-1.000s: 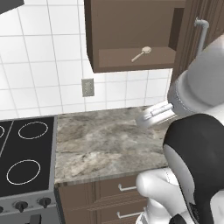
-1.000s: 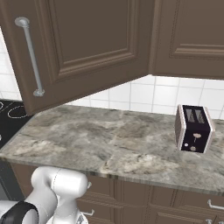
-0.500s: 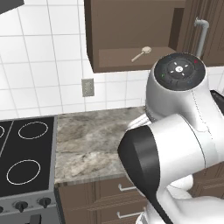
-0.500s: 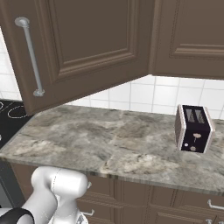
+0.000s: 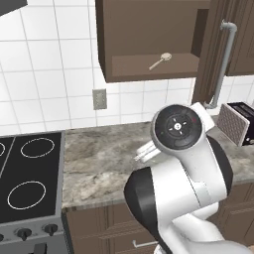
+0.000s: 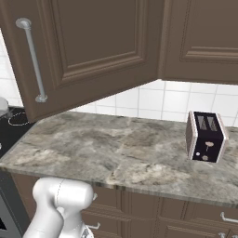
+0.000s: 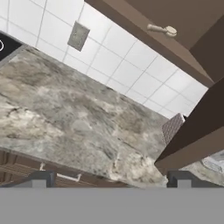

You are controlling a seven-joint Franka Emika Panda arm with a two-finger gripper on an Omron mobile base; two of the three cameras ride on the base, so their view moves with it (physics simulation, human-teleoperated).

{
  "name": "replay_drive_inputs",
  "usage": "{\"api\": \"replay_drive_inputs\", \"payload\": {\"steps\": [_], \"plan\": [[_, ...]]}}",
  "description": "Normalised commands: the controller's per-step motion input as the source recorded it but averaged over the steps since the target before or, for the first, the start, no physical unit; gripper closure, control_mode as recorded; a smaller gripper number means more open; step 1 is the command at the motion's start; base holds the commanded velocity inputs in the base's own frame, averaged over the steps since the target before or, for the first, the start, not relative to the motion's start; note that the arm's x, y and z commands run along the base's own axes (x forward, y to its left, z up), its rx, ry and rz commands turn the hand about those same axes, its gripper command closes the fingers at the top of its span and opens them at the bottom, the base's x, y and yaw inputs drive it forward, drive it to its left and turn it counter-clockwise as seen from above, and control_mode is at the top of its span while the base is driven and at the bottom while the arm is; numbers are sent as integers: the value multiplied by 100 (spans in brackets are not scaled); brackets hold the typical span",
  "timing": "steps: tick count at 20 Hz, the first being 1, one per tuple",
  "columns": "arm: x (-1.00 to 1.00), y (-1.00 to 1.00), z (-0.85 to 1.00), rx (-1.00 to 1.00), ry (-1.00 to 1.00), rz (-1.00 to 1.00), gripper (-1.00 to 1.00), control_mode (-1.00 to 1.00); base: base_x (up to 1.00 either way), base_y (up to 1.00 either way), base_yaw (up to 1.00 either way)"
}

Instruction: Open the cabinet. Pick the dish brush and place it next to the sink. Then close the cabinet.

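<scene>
The cabinet (image 5: pixel 149 34) hangs open on the wall, its door (image 6: pixel 93 46) swung out to the right with the long silver handle (image 6: pixel 33 60) upright. On its bottom shelf lies the dish brush (image 5: pixel 161 60), pale beige, also at the top of the hand view as the dish brush (image 7: pixel 162 29). My gripper (image 7: pixel 111 179) is open and holds nothing. It hangs high over the counter, in front of the shelf. In the left base view the gripper (image 5: pixel 145 152) peeks out left of the arm's big joint. The sink's edge shows at the right of the hand view.
A dark toaster (image 6: pixel 207 136) stands on the marble counter (image 6: pixel 107 148) at the right. A black stove (image 5: pixel 30 178) lies left of the counter, and a wall outlet (image 5: pixel 99 98) sits under the cabinet. The open door's lower corner (image 7: pixel 192 140) juts out left of the toaster.
The arm has folded toward the left base camera, and the hand has moved left and down over the counter. The brush and door have not moved. The jaws stayed open.
</scene>
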Motion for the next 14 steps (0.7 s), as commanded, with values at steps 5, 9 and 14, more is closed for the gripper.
{"api": "replay_drive_inputs", "payload": {"steps": [5,9,14], "plan": [[7,18,13,-13,5,0,-100,-100,0,0,0],[0,27,27,-16,11,0,-100,-100,0,0,0],[18,4,9,-17,7,0,-100,-100,0,0,0]]}}
